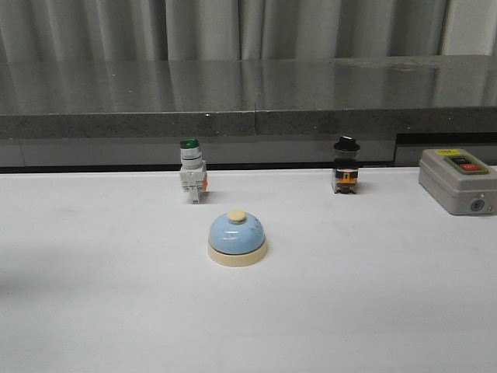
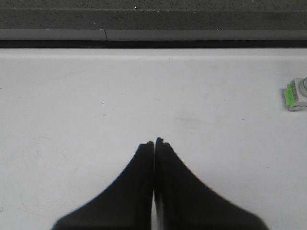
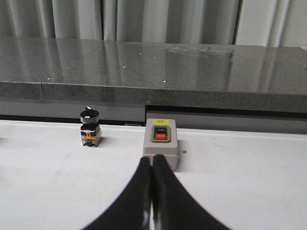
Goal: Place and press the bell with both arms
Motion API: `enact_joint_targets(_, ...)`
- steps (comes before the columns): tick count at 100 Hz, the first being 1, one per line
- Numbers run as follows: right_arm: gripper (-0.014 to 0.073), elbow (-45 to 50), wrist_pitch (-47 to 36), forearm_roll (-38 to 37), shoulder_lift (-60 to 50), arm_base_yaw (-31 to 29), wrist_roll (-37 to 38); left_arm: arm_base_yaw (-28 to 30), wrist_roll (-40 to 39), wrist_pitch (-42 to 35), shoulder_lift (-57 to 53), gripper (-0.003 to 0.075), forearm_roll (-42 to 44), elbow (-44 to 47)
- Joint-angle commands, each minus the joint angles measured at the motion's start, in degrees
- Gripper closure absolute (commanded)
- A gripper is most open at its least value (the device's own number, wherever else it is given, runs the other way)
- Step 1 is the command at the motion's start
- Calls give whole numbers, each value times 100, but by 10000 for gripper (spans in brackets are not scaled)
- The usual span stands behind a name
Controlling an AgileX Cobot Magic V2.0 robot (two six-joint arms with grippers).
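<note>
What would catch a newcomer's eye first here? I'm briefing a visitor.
The light-blue bell sits alone mid-table, nearest the camera. Behind it stand a green-capped switch on the left, a black-capped switch on the right, and a grey button box at the far right edge.

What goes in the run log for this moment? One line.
bell: upright on table, untouched | left gripper: shut, empty | right gripper: shut, empty, facing grey box

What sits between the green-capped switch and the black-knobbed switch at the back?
Nothing: in the front view, bare white table separates green-capped switch from black-knobbed switch.
</note>
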Motion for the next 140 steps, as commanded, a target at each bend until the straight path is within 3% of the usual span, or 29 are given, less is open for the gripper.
enact_joint_targets(1,652,-9,-442,-54,-72,-13,-3,1,-15,-584,-568,739,-79,204)
enact_joint_targets(48,652,-9,-442,-54,-72,-13,-3,1,157,-1471,-3136,739,-170,2184)
enact_joint_targets(140,652,-9,-442,-54,-72,-13,-3,1,157,-1646,-7597,739,-368,4789)
